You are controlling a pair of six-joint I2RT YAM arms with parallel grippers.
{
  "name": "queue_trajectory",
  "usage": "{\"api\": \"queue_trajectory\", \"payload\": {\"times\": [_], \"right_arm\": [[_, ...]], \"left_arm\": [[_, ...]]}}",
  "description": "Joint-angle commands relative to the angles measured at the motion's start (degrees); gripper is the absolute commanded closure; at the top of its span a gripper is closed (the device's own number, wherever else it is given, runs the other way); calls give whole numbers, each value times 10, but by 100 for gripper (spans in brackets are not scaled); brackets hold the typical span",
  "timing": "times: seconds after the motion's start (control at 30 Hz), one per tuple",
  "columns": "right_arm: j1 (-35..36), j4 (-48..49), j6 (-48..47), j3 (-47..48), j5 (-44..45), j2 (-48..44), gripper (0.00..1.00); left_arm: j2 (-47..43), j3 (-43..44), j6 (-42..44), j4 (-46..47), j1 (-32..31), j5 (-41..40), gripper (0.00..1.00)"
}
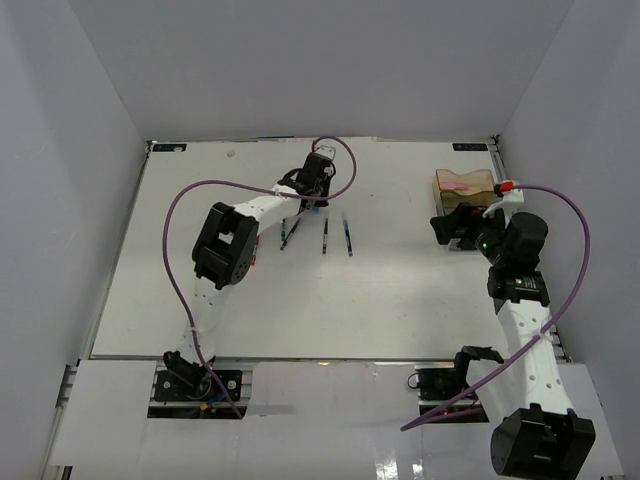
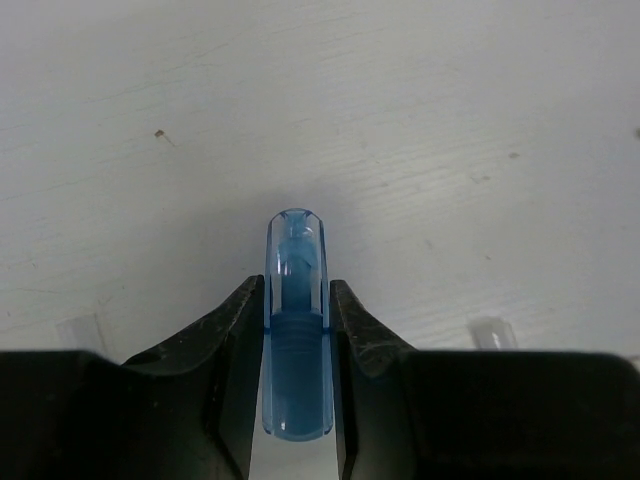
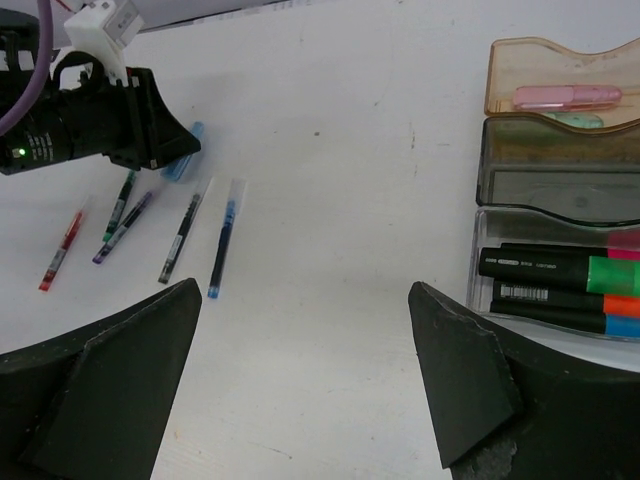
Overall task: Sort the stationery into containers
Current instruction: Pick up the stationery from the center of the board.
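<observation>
My left gripper point(image 2: 297, 300) is shut on a translucent blue piece point(image 2: 296, 330), low over the white table; it shows at the far middle in the top view point(image 1: 318, 195), and the right wrist view shows the piece point(image 3: 185, 160) at its tip. Several thin pens point(image 3: 180, 238) lie just beside it. My right gripper point(image 3: 305, 288) is open and empty over bare table, left of the containers. The amber tray point(image 3: 500, 75) holds a pink piece point(image 3: 565, 97) and a mint piece point(image 3: 590, 120). The clear tray point(image 3: 480, 260) holds black markers point(image 3: 545, 268) with coloured caps.
A dark smoky tray point(image 3: 560, 185) sits between the amber and clear ones. The trays stand at the far right of the table point(image 1: 462, 182). White walls enclose the table on three sides. Purple cables loop over both arms.
</observation>
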Motion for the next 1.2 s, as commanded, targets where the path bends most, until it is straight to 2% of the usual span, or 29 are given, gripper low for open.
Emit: {"api": "queue_trajectory", "payload": {"times": [0.0,0.2,0.33,0.5,0.67,0.93,0.97,1.13,1.17], "right_arm": [[4,-14,4,43,-39,-2,9],[32,-53,7,90,-101,30,6],[91,-65,24,108,-100,57,5],[172,-47,57,119,-95,96,4],[242,-46,69,140,-100,134,2],[281,-41,80,153,-107,183,0],[287,-40,81,154,-108,191,5],[300,-26,91,163,-117,212,12],[302,-20,94,164,-120,220,16]], "left_arm": [[-127,-16,66,15,-24,67,73],[-236,-112,202,27,-78,160,73],[-333,-197,291,36,-115,193,73],[-419,-300,326,51,-155,219,73],[-494,-368,333,78,-168,245,73],[-558,-445,348,125,-172,268,73],[-564,-462,349,130,-173,270,73],[-581,-490,362,155,-183,271,73],[-584,-491,365,155,-186,270,72]]}}
